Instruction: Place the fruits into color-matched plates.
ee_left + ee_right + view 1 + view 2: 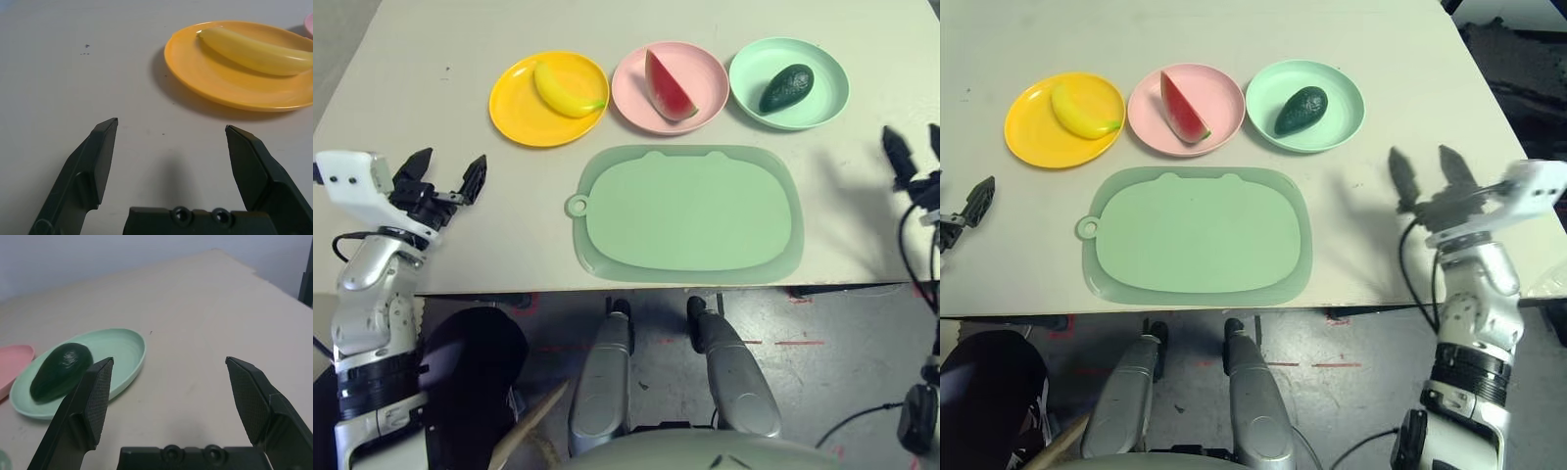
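Banana (566,94), watermelon wedge (669,88) and avocado (787,88): each lies on a plate of matching colour. Entries run left to right across the pale surface (533,220).

1. My left hand (455,160) is released, its two black fingers spread wide with nothing between them. It is on the left side of the surface, nearer to me than the yellow plate and apart from it.

2. Yellow plate (514,106): holds the curved banana, which lies on its side to the right of the plate's middle, slanting from the far left toward the near right. Its near end reaches the rim.

3. Pink plate (631,102): middle of the row. The red wedge lies slantwise on it, narrowing toward its far end. The plate sits just beside the yellow and mint ones; contact at the rims appears possible but I cannot confirm it.

4. Pale green mat (690,213): flat and rounded, on my side of the row, beside the near edge of the surface. Its ring tab (577,206) points left.

5. Mint green plate (827,93): right end of the row. The dark green avocado lies within it, its long axis slanted.

6. My right hand (1419,154) is released too, fingers wide apart and empty. It is to the right of the mat, clear of the mint plate, with a black cable (1402,257) looping beside it.
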